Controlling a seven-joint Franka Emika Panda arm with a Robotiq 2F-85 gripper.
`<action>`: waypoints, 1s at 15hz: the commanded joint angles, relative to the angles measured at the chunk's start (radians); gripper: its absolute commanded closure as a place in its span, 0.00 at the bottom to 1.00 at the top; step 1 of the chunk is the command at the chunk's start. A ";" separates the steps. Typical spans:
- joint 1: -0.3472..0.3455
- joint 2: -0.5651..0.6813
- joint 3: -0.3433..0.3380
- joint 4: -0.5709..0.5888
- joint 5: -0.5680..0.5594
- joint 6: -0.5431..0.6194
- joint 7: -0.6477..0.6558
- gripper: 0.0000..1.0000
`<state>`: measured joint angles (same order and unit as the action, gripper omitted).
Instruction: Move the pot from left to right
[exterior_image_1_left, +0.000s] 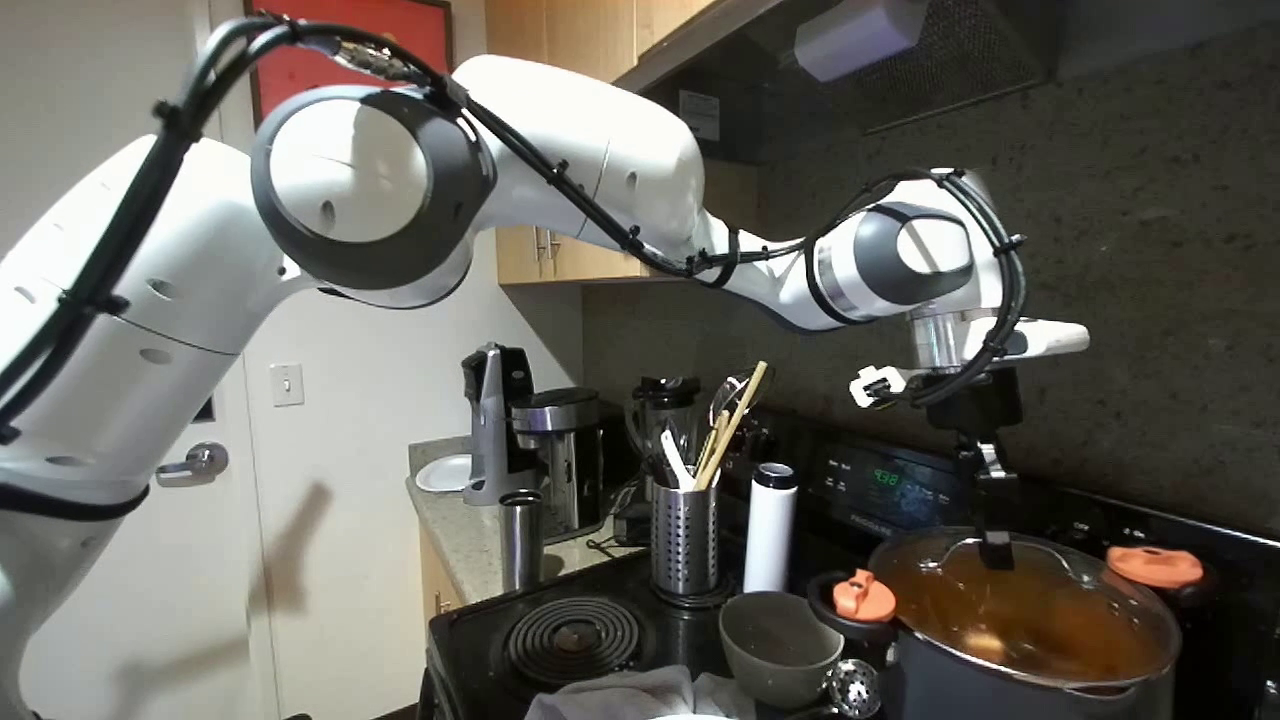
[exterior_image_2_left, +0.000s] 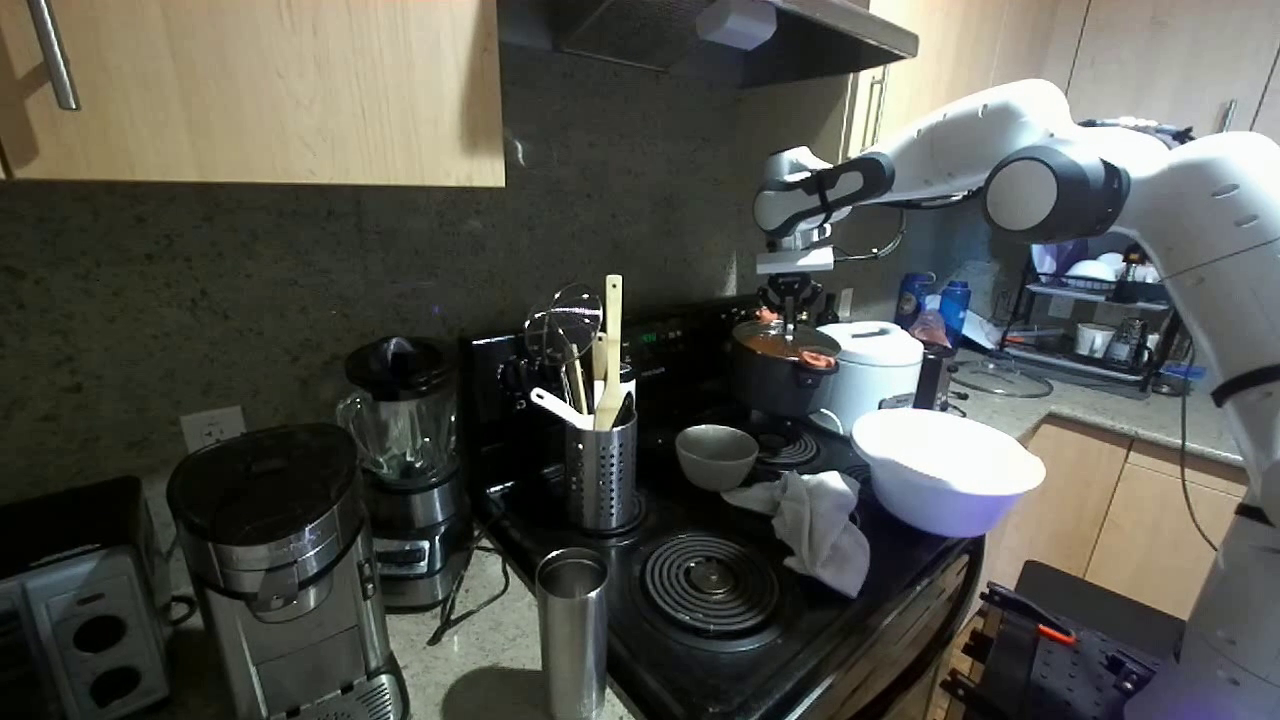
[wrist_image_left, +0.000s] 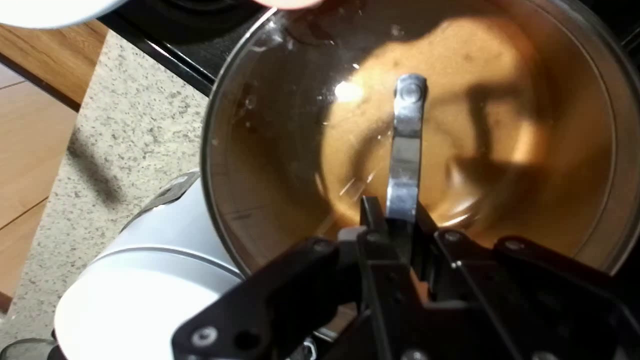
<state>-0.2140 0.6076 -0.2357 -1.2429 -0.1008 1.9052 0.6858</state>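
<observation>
Evidently, black fingers pinch a curved silver metal handle

It tops the round clear glass lid over the large round dark-grey metal pot, at the rear of the black stove, beside a white lidded appliance.

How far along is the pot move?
Not done yet: the gripper is at the metal handle of the glass lid over the pot. In hand: a grip, with that handle between the fingers in the wrist view. Left: letting go, at least. The pot is beside the white cooker; these frames can't settle whether that's start or goal, so the carry may remain.
</observation>
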 joint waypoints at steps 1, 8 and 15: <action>-0.002 -0.002 -0.014 0.047 0.002 -0.040 -0.034 0.92; 0.008 0.000 -0.015 0.010 -0.006 -0.040 -0.043 0.92; 0.005 -0.090 -0.002 -0.096 -0.013 0.030 -0.045 0.92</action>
<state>-0.2184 0.6290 -0.2367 -1.2574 -0.1037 1.9073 0.6667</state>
